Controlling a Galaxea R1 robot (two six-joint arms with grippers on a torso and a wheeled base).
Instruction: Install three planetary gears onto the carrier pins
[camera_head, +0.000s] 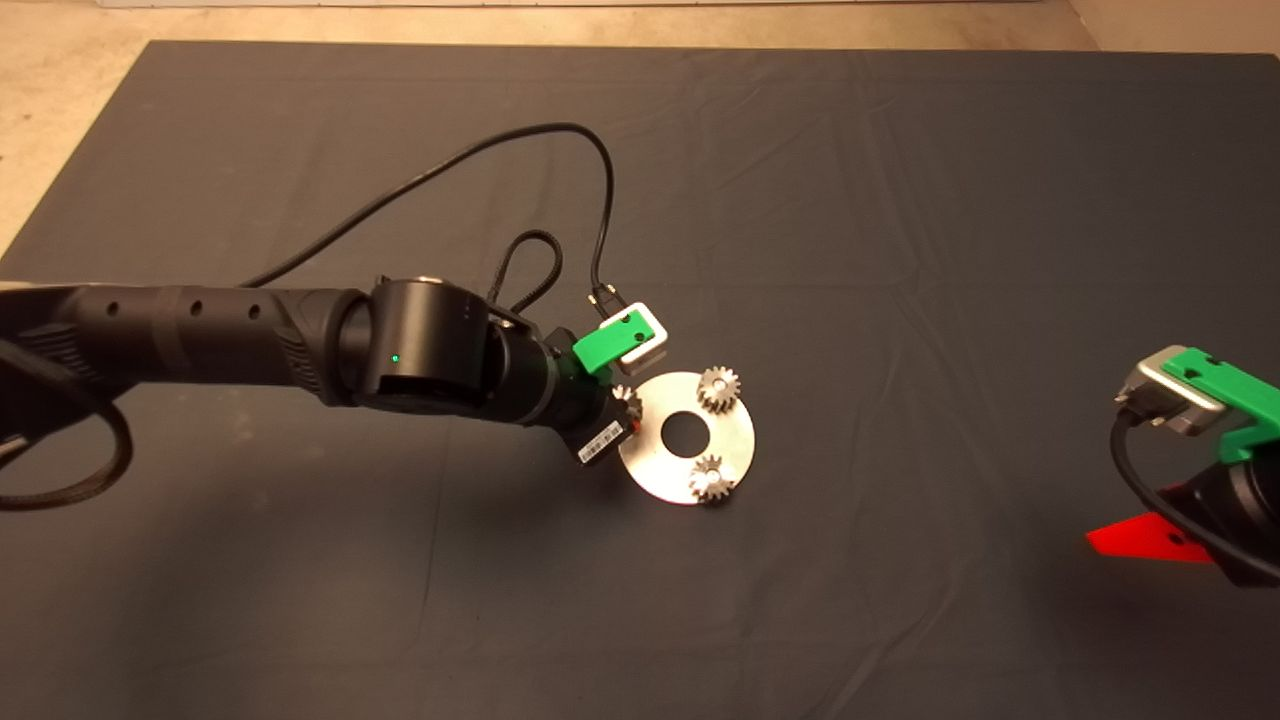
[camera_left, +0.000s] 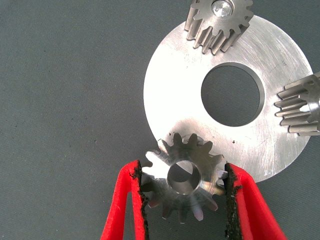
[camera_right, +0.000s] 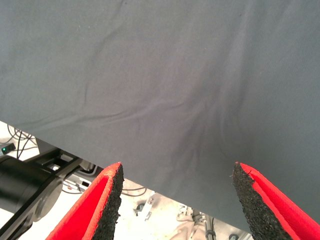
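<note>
The left arm reaches in low across the dark mat (camera_head: 300, 560), a wrinkled cloth, and the left gripper (camera_left: 184, 192) sits at the near-left rim of the disc (camera_head: 740, 440), its two red fingers (camera_left: 122, 210) with crumbly black pads pinched on one of the planetary gears (camera_left: 184, 181). I count three of these gears in all: small, silver-grey, chunky spur teeth, each with a round bore. The held one hangs at the disc's edge, partly over the plate and partly over the mat, its bore showing as an open hole; from the wrist view I cannot tell whether a pin lies beneath it. The disc is one flat, round, brushed-metal plate with a large centre hole. The other two gears (camera_head: 718, 385) (camera_head: 711, 477) stand on it on the far and near sides, each with the bright end of one of the carrier pins (camera_left: 220, 7) showing in its bore, so two pins are visible. Well apart at the right edge, the right gripper (camera_right: 175, 200) waits above the mat's border, its fingers spread wide and holding nothing.
</note>
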